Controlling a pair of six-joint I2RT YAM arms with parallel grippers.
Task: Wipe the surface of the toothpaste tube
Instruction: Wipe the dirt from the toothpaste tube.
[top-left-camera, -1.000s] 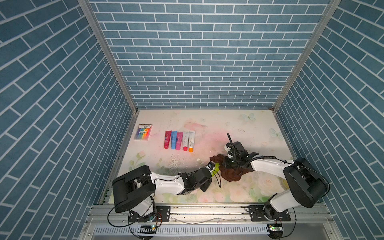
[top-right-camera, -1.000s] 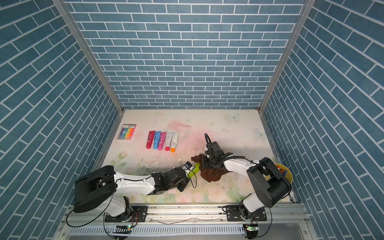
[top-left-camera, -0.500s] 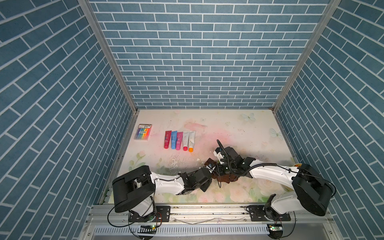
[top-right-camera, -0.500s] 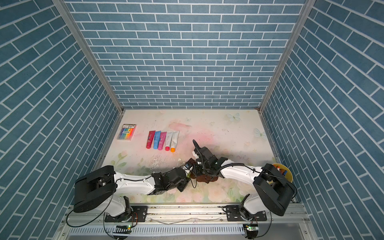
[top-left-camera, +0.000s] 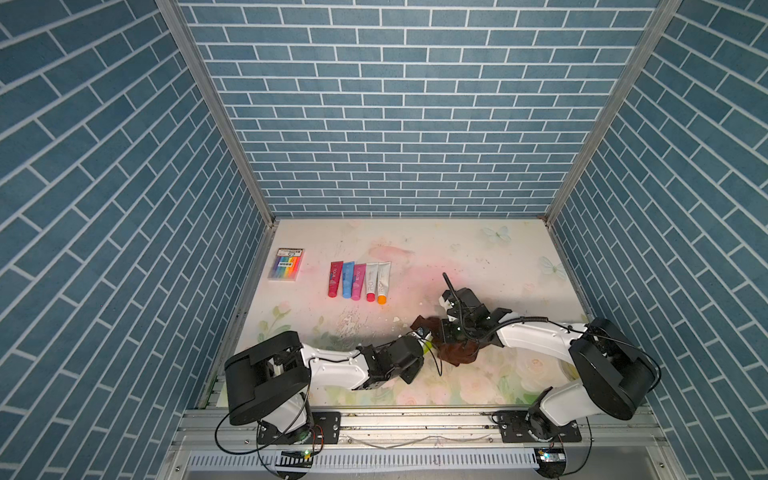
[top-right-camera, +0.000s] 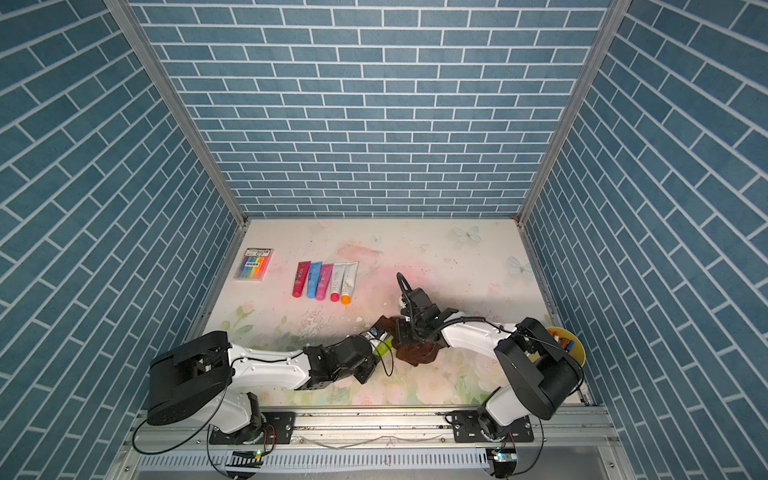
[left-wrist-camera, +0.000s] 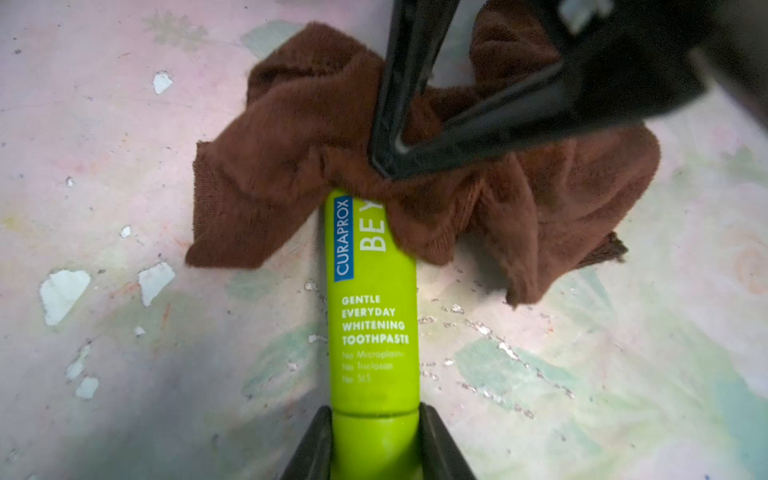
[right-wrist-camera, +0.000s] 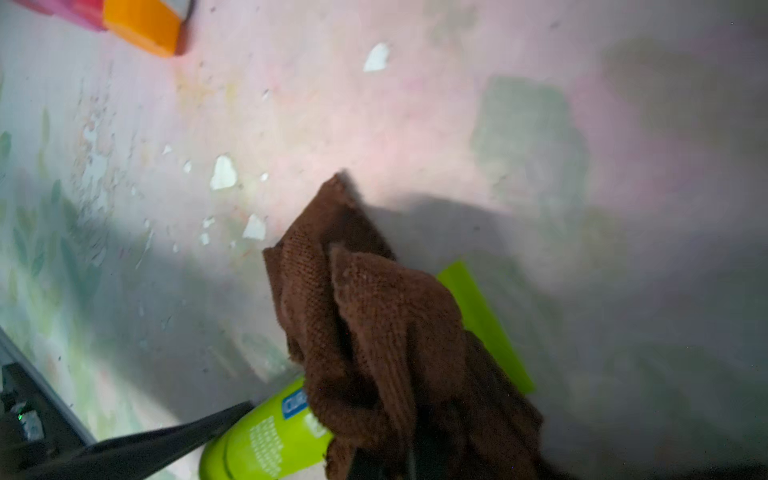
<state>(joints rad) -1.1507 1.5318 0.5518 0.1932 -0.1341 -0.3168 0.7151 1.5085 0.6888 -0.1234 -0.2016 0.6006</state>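
A lime-green toothpaste tube (left-wrist-camera: 372, 324) lies low over the table, and my left gripper (left-wrist-camera: 374, 419) is shut on its cap end. In both top views only a short green stretch of the tube (top-left-camera: 427, 343) (top-right-camera: 382, 347) shows between the two arms. My right gripper (left-wrist-camera: 388, 160) is shut on a crumpled brown cloth (left-wrist-camera: 299, 158) and presses it onto the tube's far half. In the right wrist view the cloth (right-wrist-camera: 374, 316) covers the tube's middle, so only the printed part (right-wrist-camera: 266, 436) and the flat end show. That view's own fingers are buried in the cloth.
Several coloured tubes (top-left-camera: 359, 280) lie in a row at the back left, with a pack of coloured markers (top-left-camera: 286, 264) further left. A yellow bowl (top-right-camera: 571, 345) sits behind the right arm's base. Blue brick walls close in three sides. The tabletop has flaked patches.
My right gripper slid the cloth along the tube toward the left gripper, then back toward the tube's flat end. The left arm and the tube stayed put.
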